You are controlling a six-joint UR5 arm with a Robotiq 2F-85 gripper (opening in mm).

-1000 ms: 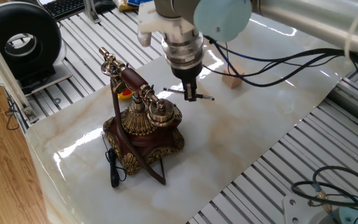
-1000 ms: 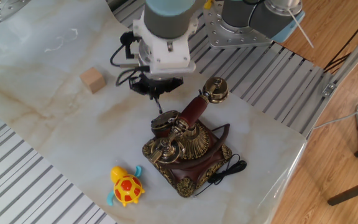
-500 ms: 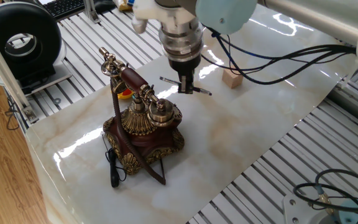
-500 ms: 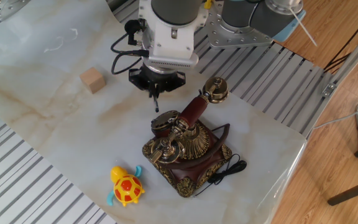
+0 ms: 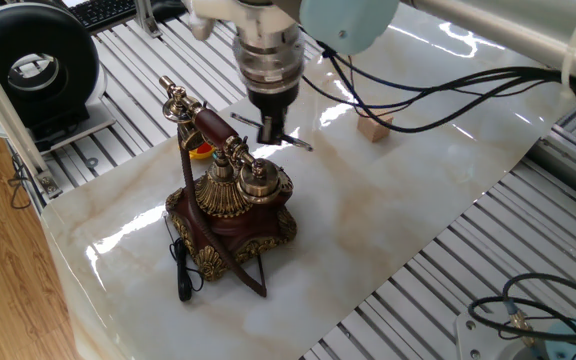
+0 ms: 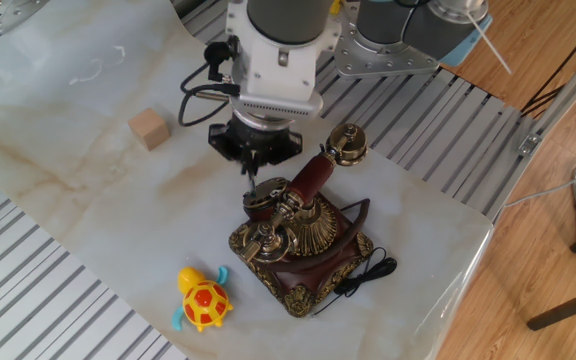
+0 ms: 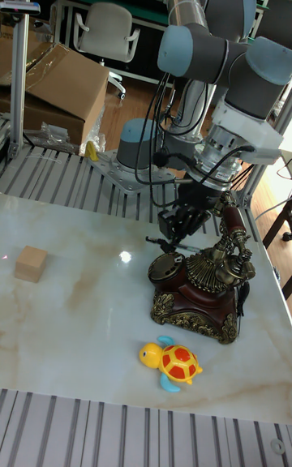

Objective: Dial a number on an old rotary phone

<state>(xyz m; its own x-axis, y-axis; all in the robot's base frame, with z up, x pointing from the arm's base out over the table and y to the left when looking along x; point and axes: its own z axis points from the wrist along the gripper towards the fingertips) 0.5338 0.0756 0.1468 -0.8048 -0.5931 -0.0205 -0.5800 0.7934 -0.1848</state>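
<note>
Now, taking the tall fixed view from left to right: a small wooden cube (image 7: 32,263) lies far left on the marble table (image 7: 73,329), well apart from everything; a yellow toy turtle (image 7: 172,362) sits near the front edge, just beside the base of the old rotary phone (image 7: 200,287), which stands right of centre. The gripper (image 7: 180,222) hangs close above the phone's dial end, its fingers drawn narrow around what looks like a thin dark stylus, though the view is too coarse to be sure. The handset on its cradle rises just right of the tool, and is the likeliest obstruction: a sideways drift could knock it off, or a hard press on the dial might shove or tip the phone.
</note>
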